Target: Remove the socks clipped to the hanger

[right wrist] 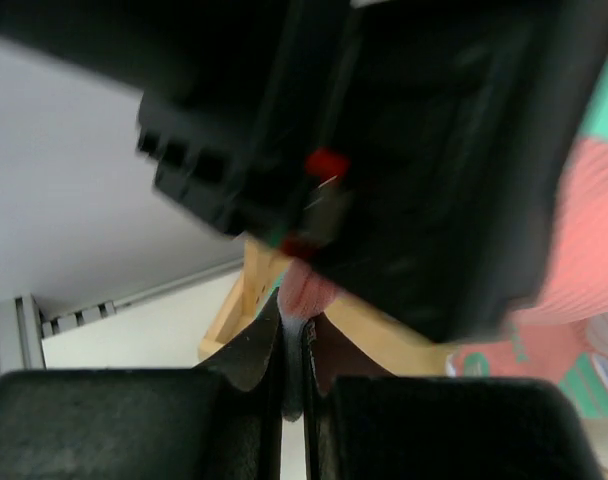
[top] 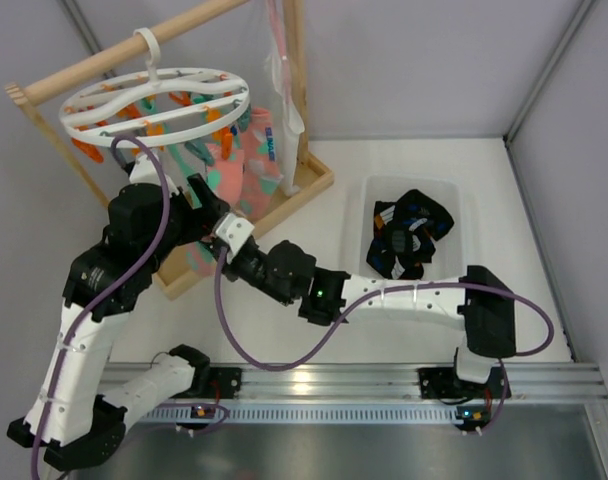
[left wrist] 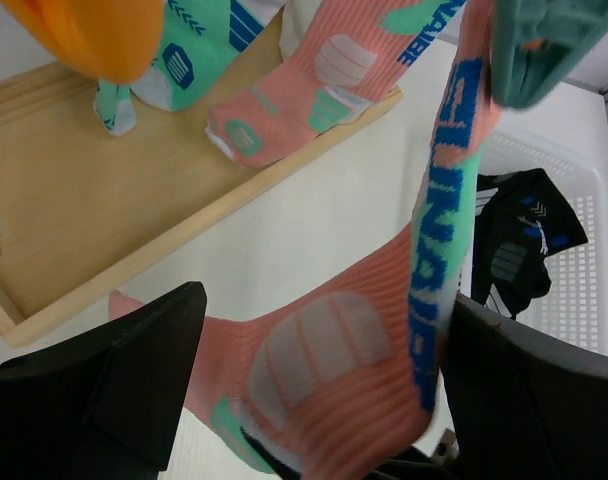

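- Top view: the left gripper is half lost among the socks hanging under the hanger. We see the left arm raised and the right arm stretched leftward.
- Left wrist: jaws are wide apart, with a pink sock dangling between them.
- Right wrist: blurred black housing fills the view. The right gripper is closed, and we cannot tell whether it pinches anything.

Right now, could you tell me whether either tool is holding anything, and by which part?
Left tool: open, straddling the foot of a pink sock, not gripping. Right tool: shut near pink fabric; whether it pinches any cannot be told.
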`<state>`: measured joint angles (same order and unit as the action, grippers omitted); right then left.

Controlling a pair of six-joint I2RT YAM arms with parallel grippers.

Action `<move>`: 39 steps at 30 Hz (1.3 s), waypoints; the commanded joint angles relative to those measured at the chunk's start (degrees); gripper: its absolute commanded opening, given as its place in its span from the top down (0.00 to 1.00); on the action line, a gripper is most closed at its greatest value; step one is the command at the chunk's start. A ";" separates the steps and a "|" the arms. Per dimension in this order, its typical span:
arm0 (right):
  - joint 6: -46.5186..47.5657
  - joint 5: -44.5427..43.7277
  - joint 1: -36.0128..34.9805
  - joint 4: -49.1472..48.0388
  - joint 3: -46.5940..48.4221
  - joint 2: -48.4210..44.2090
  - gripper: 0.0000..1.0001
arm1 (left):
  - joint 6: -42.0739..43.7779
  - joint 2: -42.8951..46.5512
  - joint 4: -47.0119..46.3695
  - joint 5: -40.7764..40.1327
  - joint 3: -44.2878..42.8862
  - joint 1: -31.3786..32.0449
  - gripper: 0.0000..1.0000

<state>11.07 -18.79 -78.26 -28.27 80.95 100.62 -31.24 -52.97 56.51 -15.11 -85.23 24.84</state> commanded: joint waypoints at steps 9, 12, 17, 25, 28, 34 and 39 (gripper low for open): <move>-3.42 4.20 2.41 -3.90 -0.35 -5.61 1.00 | -0.84 4.63 -9.48 2.63 6.13 -0.14 0.83; -3.86 4.37 2.50 -3.02 -0.44 -5.87 0.99 | -0.84 5.25 -10.54 2.81 6.57 -0.06 0.93; -10.07 11.38 5.55 1.72 -4.47 -10.43 0.19 | -1.01 4.98 -10.63 2.02 7.97 -0.06 1.00; -32.69 46.36 29.73 13.30 -6.36 -21.88 0.20 | -2.06 8.23 -12.21 4.48 11.22 -0.06 1.00; -32.60 55.06 34.48 24.74 7.14 -14.51 0.21 | -2.76 9.20 -12.13 5.88 12.54 -0.06 1.00; -39.62 62.81 37.30 20.38 21.26 -3.60 0.25 | -4.44 10.34 -12.13 7.82 13.95 -0.06 1.00; -46.49 65.72 36.69 13.16 26.71 1.77 0.26 | -4.70 10.78 -12.04 8.61 13.95 -0.06 1.00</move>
<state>-29.76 41.82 -41.76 -9.82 103.57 99.46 -35.07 -42.74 46.87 -8.10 -71.50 24.84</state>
